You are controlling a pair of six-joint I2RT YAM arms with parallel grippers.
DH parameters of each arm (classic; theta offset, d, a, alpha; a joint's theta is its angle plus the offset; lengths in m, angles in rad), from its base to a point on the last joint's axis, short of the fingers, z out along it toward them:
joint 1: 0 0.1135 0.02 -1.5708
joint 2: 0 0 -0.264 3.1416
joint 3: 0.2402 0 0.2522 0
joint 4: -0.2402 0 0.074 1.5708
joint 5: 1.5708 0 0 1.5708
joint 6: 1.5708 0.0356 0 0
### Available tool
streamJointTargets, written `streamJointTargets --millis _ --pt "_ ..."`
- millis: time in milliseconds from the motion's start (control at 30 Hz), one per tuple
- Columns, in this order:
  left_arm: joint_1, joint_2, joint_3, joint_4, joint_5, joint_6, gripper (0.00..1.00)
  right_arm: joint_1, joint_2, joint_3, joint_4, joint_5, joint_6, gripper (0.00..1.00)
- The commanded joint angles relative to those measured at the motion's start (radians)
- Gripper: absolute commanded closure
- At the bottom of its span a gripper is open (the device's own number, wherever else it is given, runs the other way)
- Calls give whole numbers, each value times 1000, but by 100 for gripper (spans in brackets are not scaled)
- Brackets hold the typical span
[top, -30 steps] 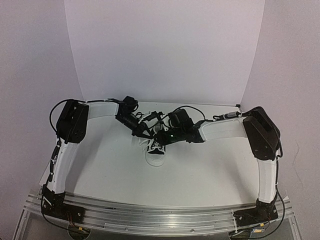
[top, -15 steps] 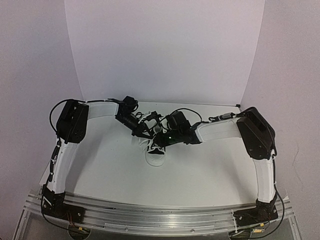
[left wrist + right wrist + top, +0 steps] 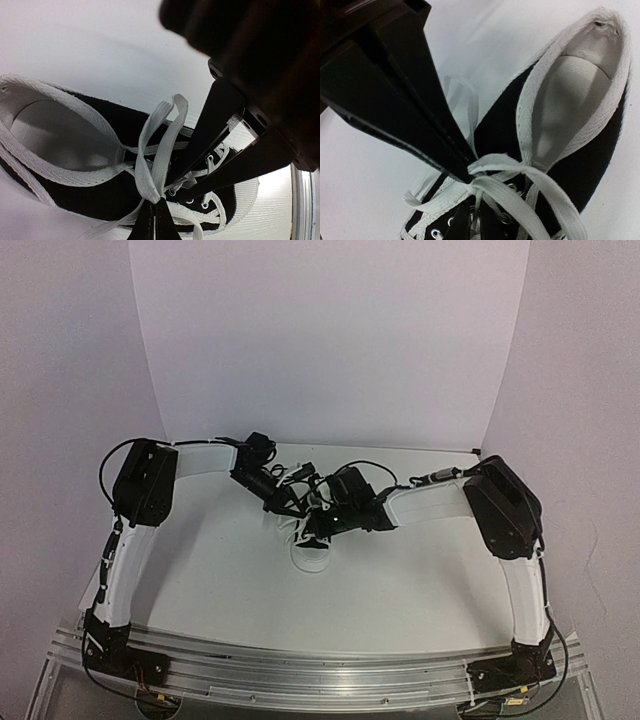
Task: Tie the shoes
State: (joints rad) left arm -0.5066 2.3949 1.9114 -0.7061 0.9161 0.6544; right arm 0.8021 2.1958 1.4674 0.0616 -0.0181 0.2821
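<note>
Top external view: black sneaker (image 3: 310, 556) sits midway on the bench (image 3: 430, 585), toe toward the arm bases. Left fingers (image 3: 145, 226) are pinched shut on a white lace (image 3: 167, 145) loop. Right fingers (image 3: 215, 125) are nearly together just beside that loop, can't tell if they're gripping.

Two arms stand on a long silver rail (image 3: 320, 672). Above the rail, the left arm (image 3: 122, 565) and the right arm (image 3: 532, 595) are white tubes with big black joints (image 3: 145, 485). Thin black cables (image 3: 103, 468) loop out of them. The left end effector (image 3: 293, 510) and the right end effector (image 3: 315, 533) have thin black fingers (image 3: 215, 120) like wedges.
</note>
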Motion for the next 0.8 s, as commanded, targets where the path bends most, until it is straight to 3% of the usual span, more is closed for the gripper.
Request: streamJointTargets --millis 0,533,767 --pt "-7 12 34 4 3 16 100 -8 39 42 -6 75 -10 97" --pt "-9 12 42 -11 8 34 100 6 -106 -56 -39 40 -35 100" --pt "-26 9 46 -25 0 52 87 12 -149 -101 -55 -14 -29 100"
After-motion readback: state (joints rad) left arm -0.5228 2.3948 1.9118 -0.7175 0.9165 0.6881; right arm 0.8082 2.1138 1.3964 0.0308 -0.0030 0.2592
